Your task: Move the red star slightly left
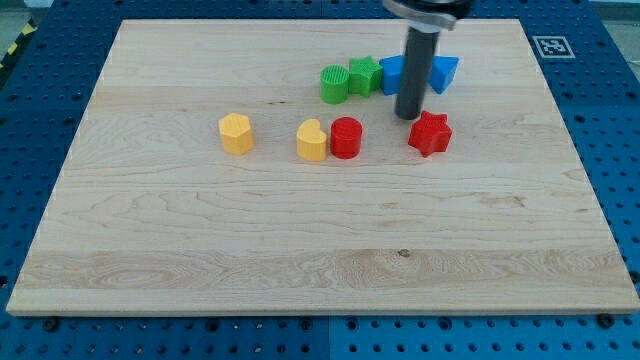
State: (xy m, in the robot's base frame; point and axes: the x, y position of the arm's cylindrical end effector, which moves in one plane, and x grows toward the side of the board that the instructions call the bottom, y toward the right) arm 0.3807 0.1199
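Note:
The red star [430, 133] lies on the wooden board [320, 240], right of centre toward the view's top. My tip [408, 117] stands just above and left of the star, close to its upper-left edge; I cannot tell if it touches. The dark rod rises from there to the view's top, in front of the blue blocks.
A red round block [346, 137] and a yellow heart [312, 140] sit left of the star, with a yellow hexagon [236, 132] further left. A green cylinder [334, 84], a green star [364, 75], a blue block [394, 74] and a blue triangle [444, 72] line the top.

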